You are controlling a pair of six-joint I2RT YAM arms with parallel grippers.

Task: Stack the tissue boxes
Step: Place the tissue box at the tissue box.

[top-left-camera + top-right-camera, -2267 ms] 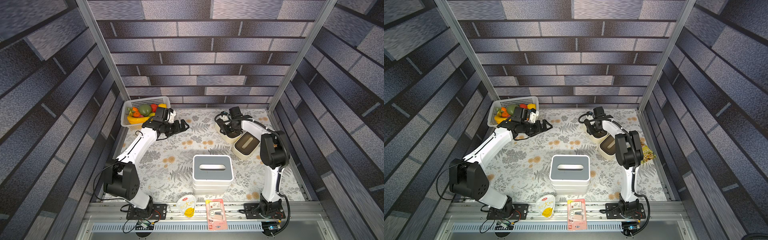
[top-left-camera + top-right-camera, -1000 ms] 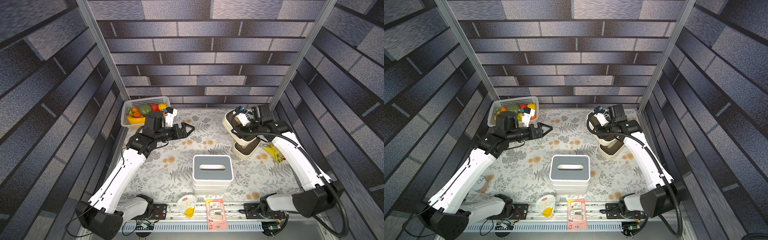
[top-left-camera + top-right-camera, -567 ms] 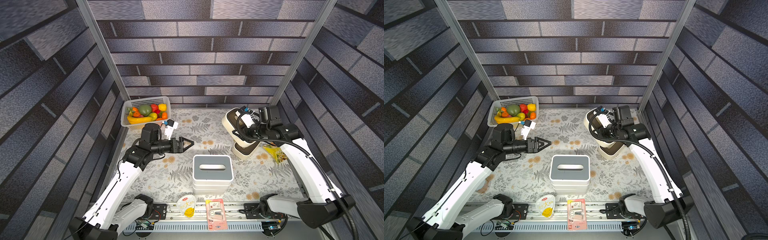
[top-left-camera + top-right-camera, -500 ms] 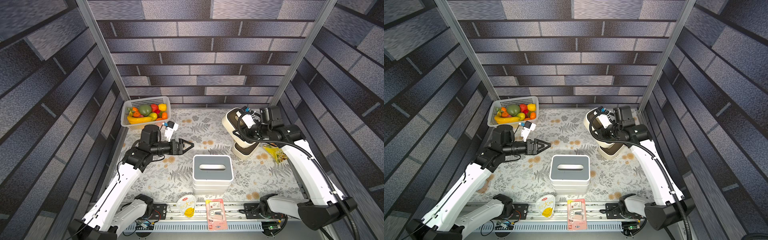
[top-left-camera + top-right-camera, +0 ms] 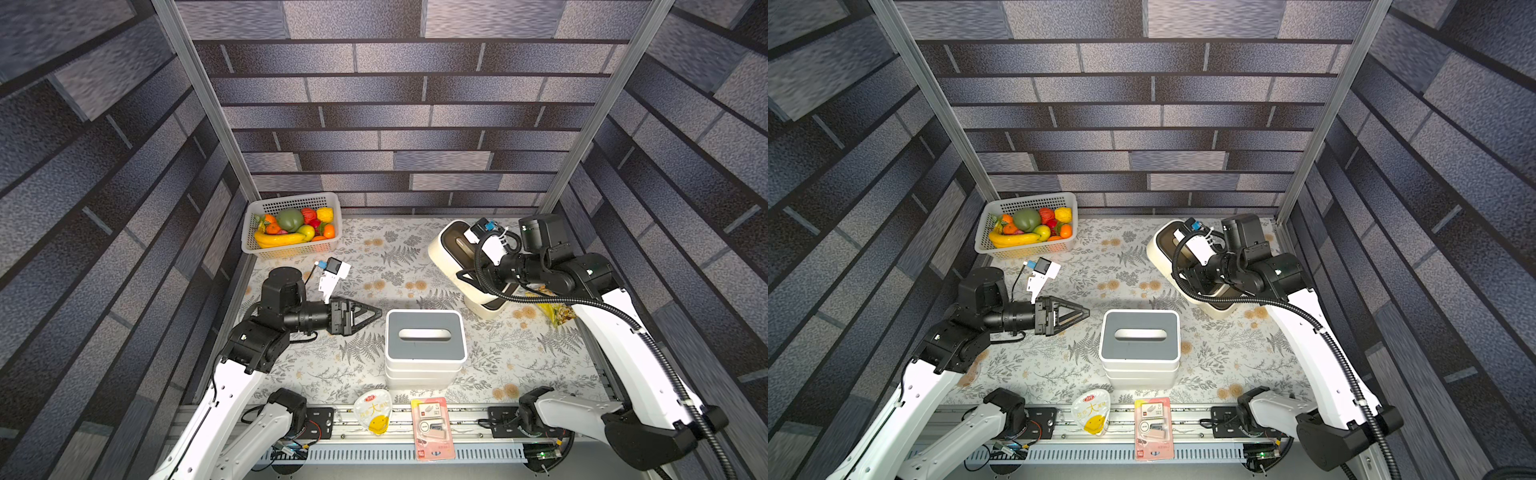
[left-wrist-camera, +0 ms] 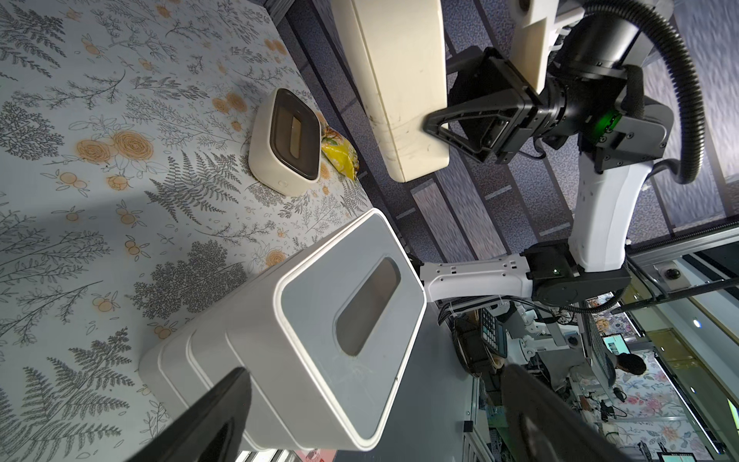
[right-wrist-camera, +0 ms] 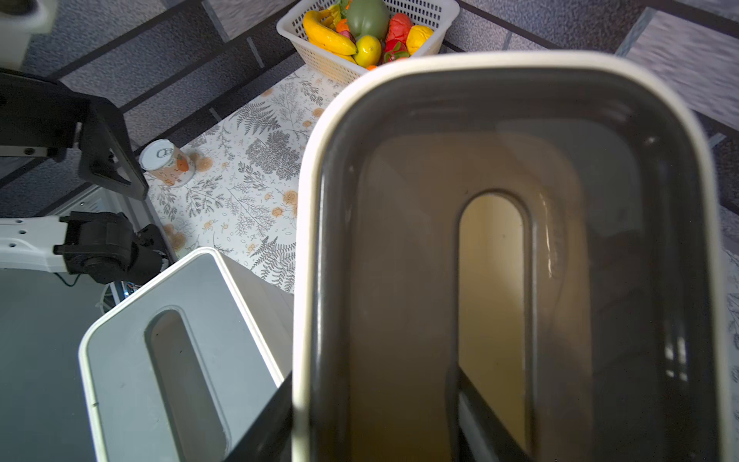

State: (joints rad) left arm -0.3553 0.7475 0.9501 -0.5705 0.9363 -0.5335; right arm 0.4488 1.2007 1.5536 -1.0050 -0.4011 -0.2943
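The right pincer [image 5: 467, 277], gripping the dark-lidded tissue box [image 5: 445, 255], has lifted it off the counter [image 5: 374, 257] for stacking, while the left pincer [image 5: 374, 312] gapes wide with the grey-lidded stack [image 5: 424, 336] just ahead of it.

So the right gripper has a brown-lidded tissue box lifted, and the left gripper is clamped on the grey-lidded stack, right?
No: the left gripper is open and empty, apart from the grey-lidded stack, as the left wrist view shows. The rest holds.

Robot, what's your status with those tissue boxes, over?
Left gripper open, empty, beside the stack of white grey-lidded boxes. Right gripper shut on cream rounded brown-lidded box, held in the air. Nothing over the stack.
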